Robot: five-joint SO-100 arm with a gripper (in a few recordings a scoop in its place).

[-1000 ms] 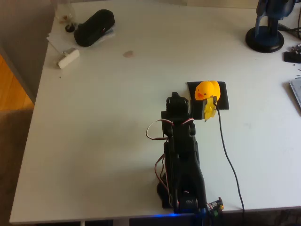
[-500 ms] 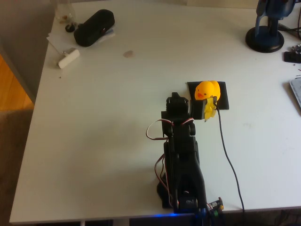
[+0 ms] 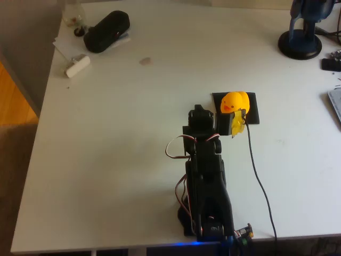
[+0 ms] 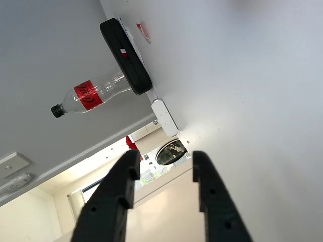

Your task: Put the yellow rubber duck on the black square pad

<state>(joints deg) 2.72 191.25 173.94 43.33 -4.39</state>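
In the overhead view the yellow rubber duck [image 3: 234, 101] sits upright on the black square pad [image 3: 253, 110], right of the table's middle. The black arm lies folded back along the near side of the table, with my gripper [image 3: 198, 113] just left of the pad and apart from the duck. A black block with yellow tape [image 3: 236, 126] on the wrist sits at the pad's near edge. In the wrist view the gripper [image 4: 165, 157] is open, its two black fingers [image 4: 121, 186] spread with nothing between them, facing the table's far corner.
A bulky black case [image 3: 106, 31] [image 4: 126, 55], a plastic bottle [image 4: 93, 93] and a small white block [image 3: 77, 65] [image 4: 164, 117] lie at the far left corner. A blue stand [image 3: 301, 42] is at the far right. A cable [image 3: 261, 181] runs along the table's near right.
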